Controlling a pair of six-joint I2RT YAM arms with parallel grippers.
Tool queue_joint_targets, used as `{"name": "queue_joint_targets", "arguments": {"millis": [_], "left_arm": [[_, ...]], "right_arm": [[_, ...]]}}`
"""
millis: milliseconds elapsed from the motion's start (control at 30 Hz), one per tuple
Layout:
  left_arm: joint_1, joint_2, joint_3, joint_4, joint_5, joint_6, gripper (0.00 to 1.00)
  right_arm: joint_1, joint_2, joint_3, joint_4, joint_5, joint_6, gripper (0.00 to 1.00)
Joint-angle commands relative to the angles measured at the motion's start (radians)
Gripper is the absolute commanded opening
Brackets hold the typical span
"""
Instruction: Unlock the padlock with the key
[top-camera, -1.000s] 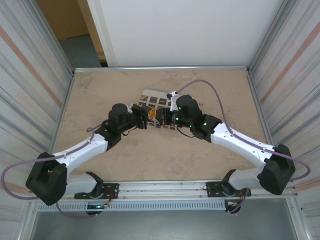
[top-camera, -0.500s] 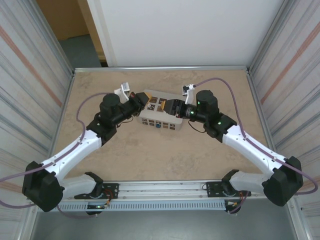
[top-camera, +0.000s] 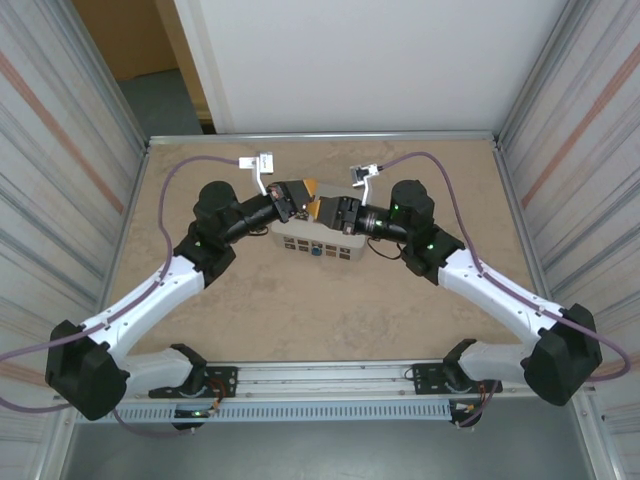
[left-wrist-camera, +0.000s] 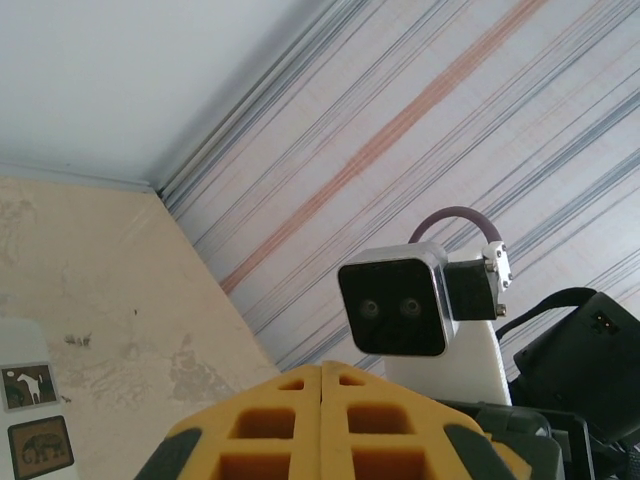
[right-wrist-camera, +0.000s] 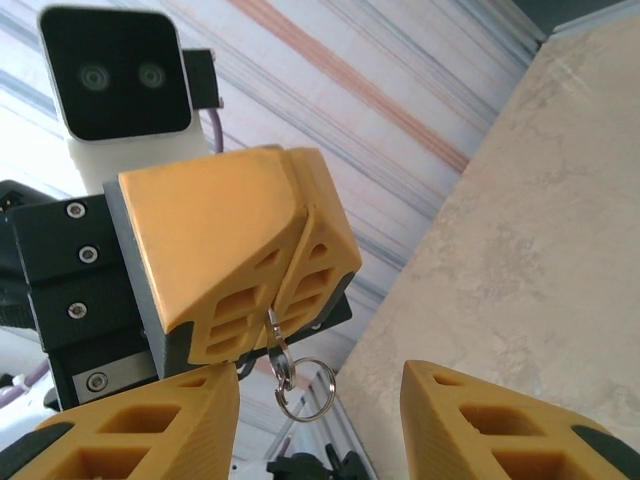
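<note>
My left gripper (top-camera: 303, 192) hovers above the white box, shut on a small silvery key (right-wrist-camera: 273, 333). A key ring (right-wrist-camera: 305, 389) dangles from the key. In the left wrist view its yellow fingers (left-wrist-camera: 322, 372) are pressed together and the key is hidden. My right gripper (top-camera: 322, 208) faces it nose to nose, and its jaws stand wide apart on either side of the ring (right-wrist-camera: 320, 425). The padlock (top-camera: 315, 251) is a tiny blue speck at the near side of the box, below both grippers.
The white slotted box (top-camera: 338, 246) with dark picture squares (left-wrist-camera: 40, 445) stands mid-table under the grippers. Metal-sided walls enclose the table left and right, with a white panel behind. Purple cables (top-camera: 180, 178) loop from both wrists.
Both grippers have risen from over the middle of the box and are still close together above its far edge. The box and padlock have stayed put.
</note>
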Motion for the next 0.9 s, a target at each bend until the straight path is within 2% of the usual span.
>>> {"name": "queue_joint_targets", "arguments": {"millis": [0, 233, 600, 867], "left_arm": [[-0.004, 0.002, -0.003, 0.059, 0.030, 0.030, 0.00], [-0.004, 0.000, -0.009, 0.060, 0.032, 0.021, 0.00], [-0.004, 0.005, -0.023, 0.076, 0.038, 0.004, 0.00], [-0.004, 0.012, -0.026, 0.096, 0.040, -0.008, 0.00]], "right_arm": [[0.012, 0.015, 0.011, 0.045, -0.022, 0.017, 0.43], [0.012, 0.012, 0.013, 0.043, -0.001, 0.017, 0.32], [0.009, 0.023, 0.031, 0.040, -0.005, 0.013, 0.21], [0.010, 0.032, 0.036, 0.039, -0.010, 0.017, 0.18]]}}
